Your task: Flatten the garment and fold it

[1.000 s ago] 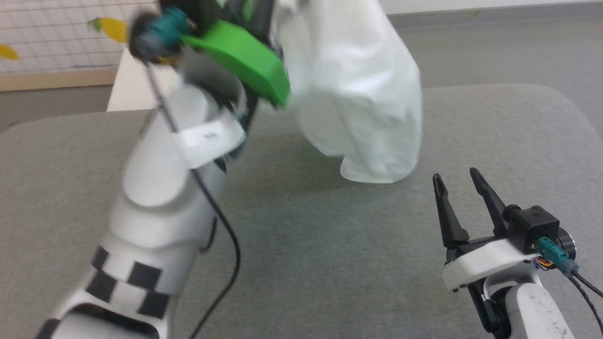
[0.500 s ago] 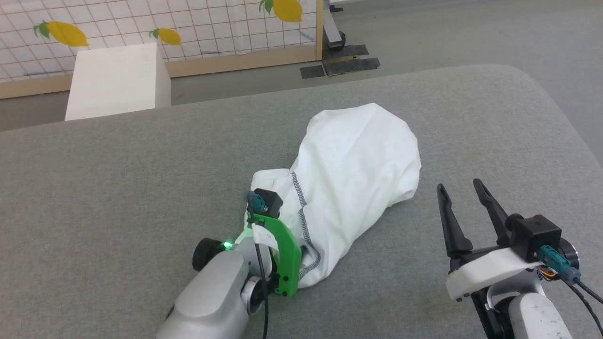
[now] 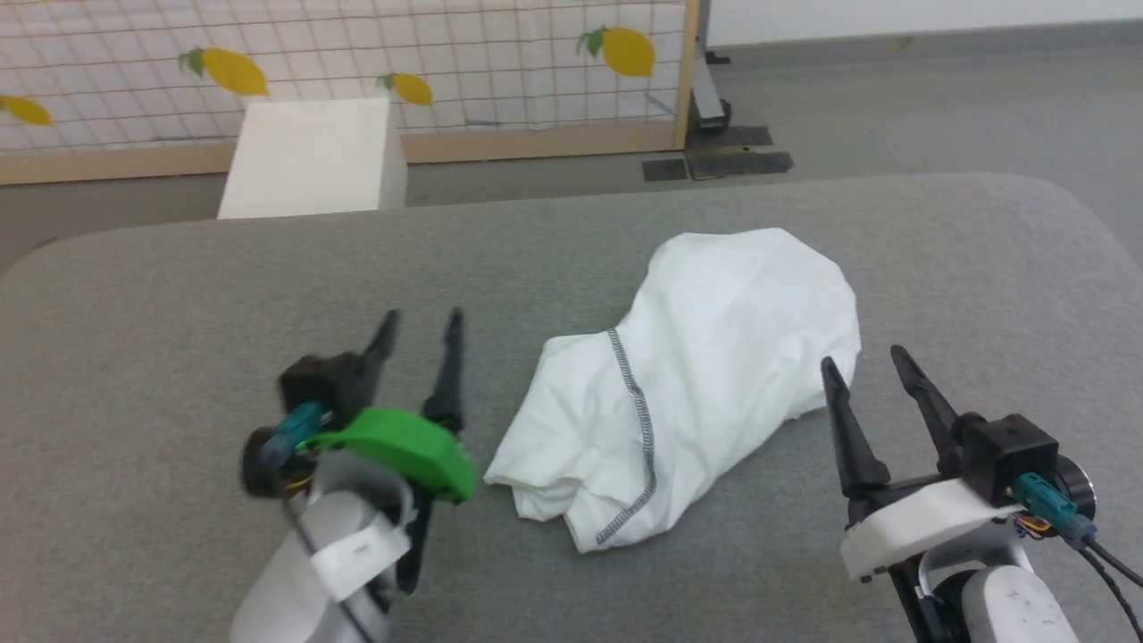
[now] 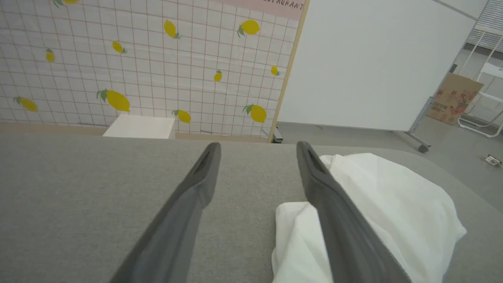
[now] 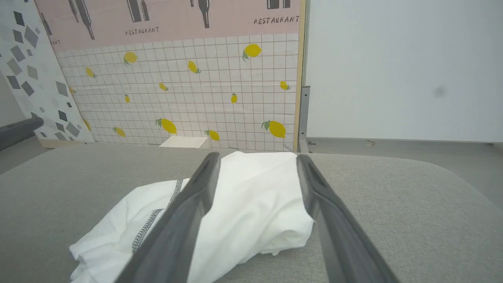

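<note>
The garment (image 3: pixel 705 375) is a white shirt with a dark stitched seam, lying bunched in a loose heap on the grey padded table (image 3: pixel 179 295). It also shows in the left wrist view as the garment (image 4: pixel 393 204) and in the right wrist view as the garment (image 5: pixel 243 196). My left gripper (image 3: pixel 420 321) is open and holds nothing, just left of the heap's near end. My right gripper (image 3: pixel 864 359) is open too, at the heap's right edge, a little in front of it. The chest label is hidden.
A rigid white box (image 3: pixel 308 159) stands on the floor beyond the table's far left edge. Behind it runs a tiled lemon-pattern screen (image 3: pixel 357 62) with a wooden frame. Bare grey table surface lies on the left and right of the heap.
The left gripper, which held the garment up a second ago, lowered it to the table, let go and drew back to the left, open. The right gripper has stayed put. The camera shifted.
</note>
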Robot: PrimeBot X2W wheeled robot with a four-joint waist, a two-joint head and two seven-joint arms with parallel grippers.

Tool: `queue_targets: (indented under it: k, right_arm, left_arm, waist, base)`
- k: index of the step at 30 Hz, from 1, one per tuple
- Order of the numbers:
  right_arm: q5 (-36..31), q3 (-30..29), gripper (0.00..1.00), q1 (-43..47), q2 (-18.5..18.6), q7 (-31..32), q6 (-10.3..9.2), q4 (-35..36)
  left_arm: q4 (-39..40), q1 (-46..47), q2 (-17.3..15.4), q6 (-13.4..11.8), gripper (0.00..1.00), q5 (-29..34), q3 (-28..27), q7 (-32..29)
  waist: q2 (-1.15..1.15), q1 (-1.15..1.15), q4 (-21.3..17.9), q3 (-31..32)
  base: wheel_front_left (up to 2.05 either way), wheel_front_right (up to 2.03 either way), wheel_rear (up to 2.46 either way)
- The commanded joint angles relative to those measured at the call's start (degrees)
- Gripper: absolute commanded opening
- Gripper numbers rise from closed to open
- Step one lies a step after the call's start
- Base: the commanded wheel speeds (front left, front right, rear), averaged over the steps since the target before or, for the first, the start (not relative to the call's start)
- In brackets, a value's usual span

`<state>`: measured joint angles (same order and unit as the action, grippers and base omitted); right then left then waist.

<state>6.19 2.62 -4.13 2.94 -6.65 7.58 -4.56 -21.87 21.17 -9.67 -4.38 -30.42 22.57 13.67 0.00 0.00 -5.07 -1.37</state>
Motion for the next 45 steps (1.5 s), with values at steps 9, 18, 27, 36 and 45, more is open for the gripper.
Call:
queue_targets:
  k: [9, 18, 27, 36, 45]
  right_arm:
    - [-2.9, 10.8, 1.00, -3.1, 0.0, 6.7, -0.09, 3.7]
    - [-3.7, 23.8, 1.00, -8.5, 5.0, 30.4, -0.09, -0.7]
    - [-3.5, 28.4, 0.08, -13.6, 6.8, 40.1, -0.09, -3.9]
    - [-2.6, 21.4, 0.00, -14.2, 3.6, 35.3, -0.09, -1.5]
    - [-2.4, -8.2, 0.00, -7.7, 0.0, 27.1, -0.09, 8.5]
  left_arm:
    - [13.1, -12.0, -1.4, -2.6, 1.00, 4.9, -8.9, 1.3]
    - [16.3, -16.1, 3.3, -0.9, 1.00, 7.1, -14.2, 1.3]
    - [15.7, -14.3, 5.8, 1.8, 1.00, 8.9, -16.9, 1.3]
    - [13.8, -14.9, 6.6, 3.1, 1.00, 10.1, -18.1, 1.3]
    - [12.8, -16.2, 6.7, 4.2, 1.00, 11.4, -18.9, 1.3]
  waist:
    - [0.00, 0.00, 6.0, -2.3]
    - [0.00, 0.00, 10.4, -5.9]
    - [0.00, 0.00, 12.9, -8.3]
    - [0.00, 0.00, 11.7, -6.4]
    - [0.00, 0.00, 8.9, -2.7]
  base:
    - [0.00, 0.00, 0.00]
    - [0.00, 0.00, 0.00]
    - [0.00, 0.00, 0.00]
    - [0.00, 0.00, 0.00]
    - [0.00, 0.00, 0.00]
